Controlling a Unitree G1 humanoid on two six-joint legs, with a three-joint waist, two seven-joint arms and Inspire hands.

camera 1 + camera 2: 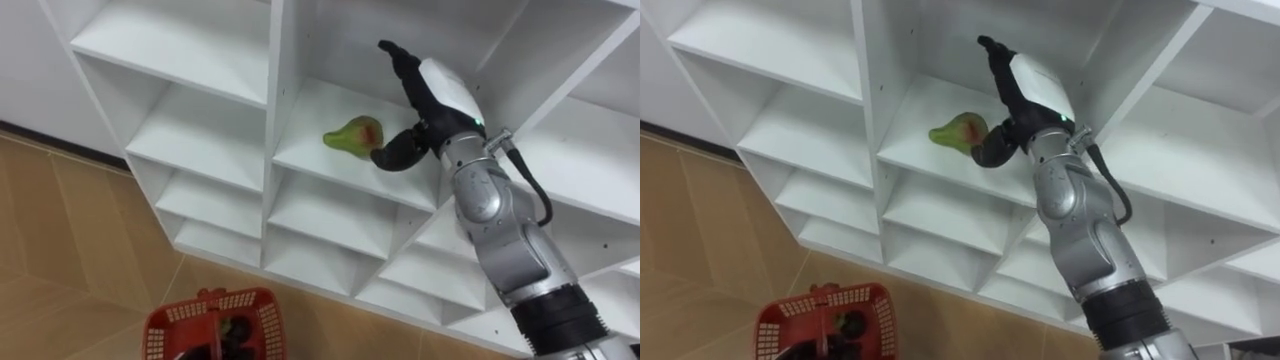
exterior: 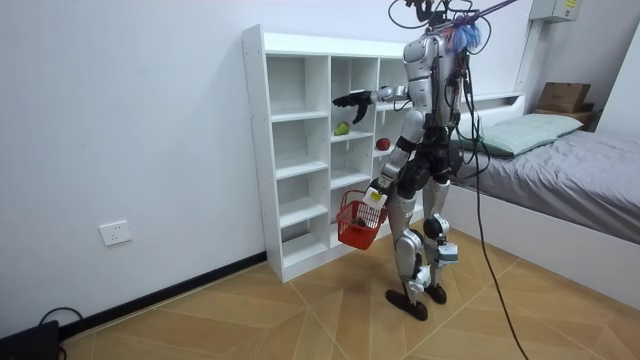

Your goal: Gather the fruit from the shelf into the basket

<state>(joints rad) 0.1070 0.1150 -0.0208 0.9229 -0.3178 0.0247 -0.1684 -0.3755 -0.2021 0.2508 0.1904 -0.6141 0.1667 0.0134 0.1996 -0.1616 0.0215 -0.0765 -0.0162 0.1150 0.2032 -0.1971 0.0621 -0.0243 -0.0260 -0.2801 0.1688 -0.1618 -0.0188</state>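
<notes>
Lower left of the frame, a red basket (image 1: 175,325) hangs at the left hand (image 2: 374,193), whose hold cannot be told. Upper centre, the right hand (image 1: 435,95) is spread open and holds nothing. Its thumb is just beside the green-red fruit (image 1: 352,133), which lies on a shelf of the white closet (image 1: 200,140).

A bed (image 2: 575,195) with a grey cover takes up the right of the room view, with a pale green pillow (image 2: 522,131) at its head and a cardboard box (image 2: 563,97) behind it at upper right. A white wall socket (image 2: 116,233) sits low at left, above a dark skirting board (image 2: 180,290) and the wooden floor (image 2: 250,320)
</notes>
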